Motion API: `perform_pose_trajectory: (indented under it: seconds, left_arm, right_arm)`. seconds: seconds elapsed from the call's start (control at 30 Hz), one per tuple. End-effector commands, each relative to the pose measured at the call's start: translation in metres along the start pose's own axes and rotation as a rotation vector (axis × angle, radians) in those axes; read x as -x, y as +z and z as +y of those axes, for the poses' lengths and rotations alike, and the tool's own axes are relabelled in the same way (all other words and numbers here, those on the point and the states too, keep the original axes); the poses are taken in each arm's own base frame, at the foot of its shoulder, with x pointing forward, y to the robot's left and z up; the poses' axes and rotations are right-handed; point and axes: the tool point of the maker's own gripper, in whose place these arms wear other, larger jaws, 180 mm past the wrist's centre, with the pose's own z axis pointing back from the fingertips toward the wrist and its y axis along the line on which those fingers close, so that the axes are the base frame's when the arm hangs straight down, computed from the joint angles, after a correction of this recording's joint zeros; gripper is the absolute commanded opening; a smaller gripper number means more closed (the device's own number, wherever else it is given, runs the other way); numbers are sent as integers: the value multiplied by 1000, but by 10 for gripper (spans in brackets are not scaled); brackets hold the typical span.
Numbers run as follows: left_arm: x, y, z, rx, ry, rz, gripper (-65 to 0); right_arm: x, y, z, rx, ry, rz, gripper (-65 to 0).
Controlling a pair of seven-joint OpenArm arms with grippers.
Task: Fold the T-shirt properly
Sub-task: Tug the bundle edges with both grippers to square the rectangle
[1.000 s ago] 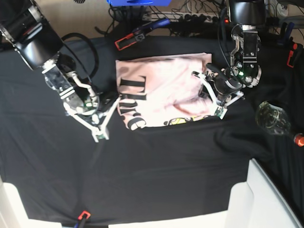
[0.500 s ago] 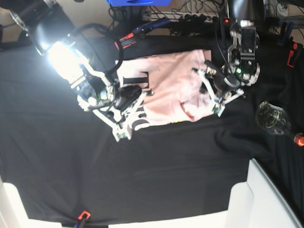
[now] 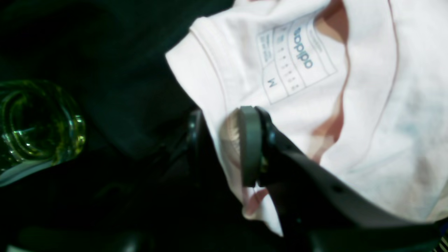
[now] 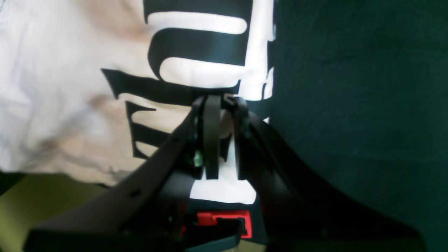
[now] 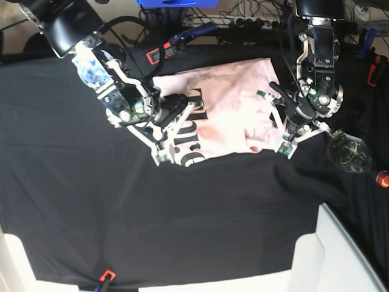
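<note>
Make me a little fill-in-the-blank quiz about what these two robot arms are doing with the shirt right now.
1. Both grippers are closed on the pale pink ____.
2. The right gripper pinches the T-shirt at the edge printed with big ____ lettering.
3. The left gripper pinches fabric just below the printed size label, which reads ____.
4. Beside the left gripper, a green-tinted ____ object lies on the black table cloth.

Missing words: T-shirt; black; M; glass

Dim, soft blur, overexposed pale fabric
</note>
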Motion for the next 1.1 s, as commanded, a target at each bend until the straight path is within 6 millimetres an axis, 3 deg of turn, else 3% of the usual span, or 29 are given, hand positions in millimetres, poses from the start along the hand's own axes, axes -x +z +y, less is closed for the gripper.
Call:
perform_pose_trajectory:
  seconds: [0.0,0.13,0.2,0.33,0.5,0.57,0.67,0.77,0.87,0.93,1.07]
  left_arm:
    - [-11,7,9,-30,-12,-34,-502]
    - [-10,17,5,-40,-13,-50,-501]
    - [2,20,17,-70,25,-30,-497]
    - [25,24,32,-106,70,11,-495]
    - [36,27,33,-110,70,31,-487]
    - [43,28,28,-95,73,47,-420]
    - [50,32,23,-83,81,89,-264]
    - [48,37,6,8,147,50,-163]
    - [56,45,15,79,282,-1,-57]
    - [59,45,24,129,381,-34,-22]
    - [61,40,20,284,518,-83,-47]
  right_arm:
    - [-28,13,4,-15,15,-89,-586]
    - [-49,36,3,-26,44,-166,-583]
    - [-51,42,-12,-5,-9,-146,-583]
    - [-56,46,-32,23,-72,-138,-582]
    - [-57,47,-34,25,-81,-141,-580]
    - [-56,46,-33,24,-80,-137,-573]
    - [-54,46,-36,29,-82,-135,-502]
    - [-52,47,-46,51,-77,-130,-448]
    - [-45,46,-49,58,-79,-121,-445]
    - [-43,45,-50,61,-78,-118,-444]
    - [-42,45,-49,59,-76,-115,-444]
